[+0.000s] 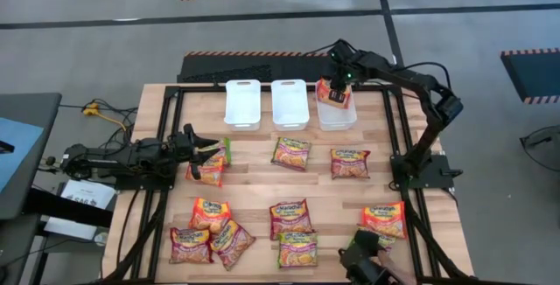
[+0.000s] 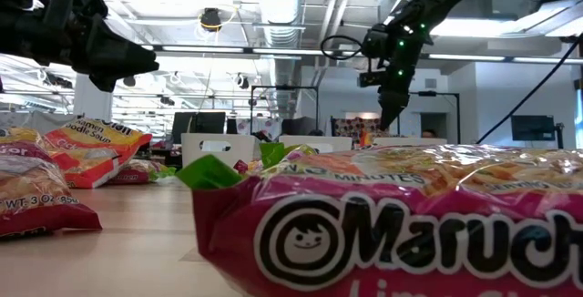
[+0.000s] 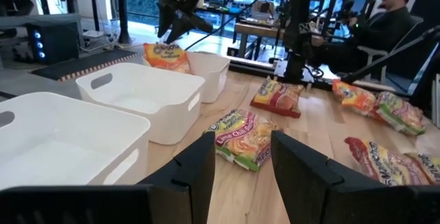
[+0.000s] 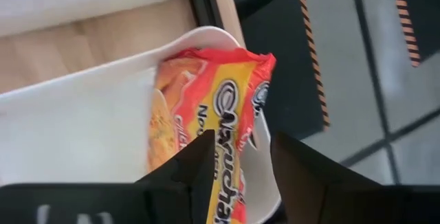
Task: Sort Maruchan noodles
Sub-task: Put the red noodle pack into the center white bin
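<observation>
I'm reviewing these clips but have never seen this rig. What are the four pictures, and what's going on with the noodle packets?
Two dark robot arms work at a wooden table. One picture looks straight down, one looks level across the tabletop, and two come from cameras on the arms' wrists. Three white bins stand in a row at the far edge; Maruchan noodle packets lie scattered on the wood. The right gripper hangs over the rightmost bin, where an orange-trimmed packet leans on the rim just beyond its parted jaws; whether it is gripped is unclear. The left gripper hovers, jaws apart and empty, at the table's left side above a packet.
</observation>
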{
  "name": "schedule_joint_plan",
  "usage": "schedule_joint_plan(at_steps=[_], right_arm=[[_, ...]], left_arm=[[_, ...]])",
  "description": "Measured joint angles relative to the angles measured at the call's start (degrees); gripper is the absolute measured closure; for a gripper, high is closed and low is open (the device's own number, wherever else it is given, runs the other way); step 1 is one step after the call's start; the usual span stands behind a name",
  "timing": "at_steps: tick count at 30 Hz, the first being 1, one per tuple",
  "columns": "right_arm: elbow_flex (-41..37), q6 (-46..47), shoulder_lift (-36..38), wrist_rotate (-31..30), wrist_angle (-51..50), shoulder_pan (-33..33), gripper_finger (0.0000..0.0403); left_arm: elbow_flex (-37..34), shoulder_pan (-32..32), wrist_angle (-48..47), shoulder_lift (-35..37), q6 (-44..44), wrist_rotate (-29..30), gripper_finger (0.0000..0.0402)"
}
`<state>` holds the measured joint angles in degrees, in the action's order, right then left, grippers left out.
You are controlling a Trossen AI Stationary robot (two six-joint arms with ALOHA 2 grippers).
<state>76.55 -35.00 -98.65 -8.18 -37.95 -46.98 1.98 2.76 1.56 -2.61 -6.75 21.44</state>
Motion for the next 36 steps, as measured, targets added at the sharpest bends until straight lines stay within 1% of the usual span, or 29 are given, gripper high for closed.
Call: schedule_joint_plan(at_steps=[5, 12, 15, 20, 26, 33, 36], right_arm=[[-0.02, 0.0, 0.69, -5.15, -0.13, 2.21, 0.0233], [-0.07, 0.03, 4.0, -7.82, -1.01, 6.03, 0.0233], [-0.04, 0.82, 6.31, -9.84, -1.22, 8.09, 0.0233], [-0.04, 5.21, 10.72, -10.25, -2.45, 11.39, 0.0233], [-0.02, 10.44, 14.86, -10.25, -2.81, 16.21, 0.0233], [-0.02, 14.72, 18.12, -10.36, -2.8, 22.92, 0.0233], [-0.02, 16.28, 18.98, -11.12, -2.81, 25.69, 0.0232]], left_arm=[[0.0, -0.02, -1.61, -0.02, 1.74, -0.11, 0.0271], [0.0, -0.02, -1.3, -0.02, 1.77, -0.07, 0.0271], [0.5, -0.02, 1.22, -0.02, 2.69, -0.63, 0.0271], [4.86, 0.0, 3.96, -0.02, 8.34, -4.8, 0.0271], [7.7, -0.02, 11.9, 0.0, 19.32, -11.65, 0.0271], [10.17, -0.01, 13.33, 0.0, 24.54, -10.16, 0.0271], [10.27, -0.02, 15.8, -0.03, 28.26, -10.18, 0.0267]])
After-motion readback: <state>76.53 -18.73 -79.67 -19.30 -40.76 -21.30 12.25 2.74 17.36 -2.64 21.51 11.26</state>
